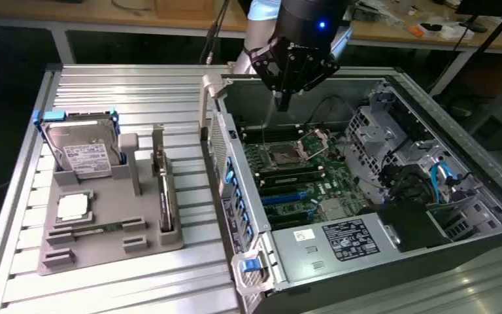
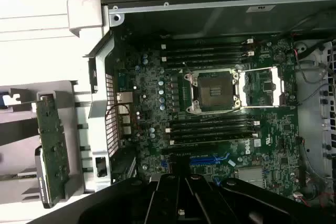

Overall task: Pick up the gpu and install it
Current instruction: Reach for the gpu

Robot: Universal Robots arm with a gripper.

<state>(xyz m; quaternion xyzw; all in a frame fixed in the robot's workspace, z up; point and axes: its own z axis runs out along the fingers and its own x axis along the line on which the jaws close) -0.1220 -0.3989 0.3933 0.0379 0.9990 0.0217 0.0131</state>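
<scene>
Can read "Dell" on the motherboard (image 2: 157,93), not the hard drive's (image 1: 81,154) white label. Spotted the gpu (image 1: 165,196) standing on edge in the grey holder (image 1: 102,252), exterior view's left of the case (image 1: 460,150), long axis running far-to-near. Caught the gripper (image 1: 280,101) above the open case, fingers pinched together, empty.

The gpu (image 1: 165,199) is a thin green circuit card standing on its long edge in a slot of the grey holder (image 1: 102,245). It sits well apart from the gripper (image 1: 282,99), off to the exterior view's left, untouched.
</scene>
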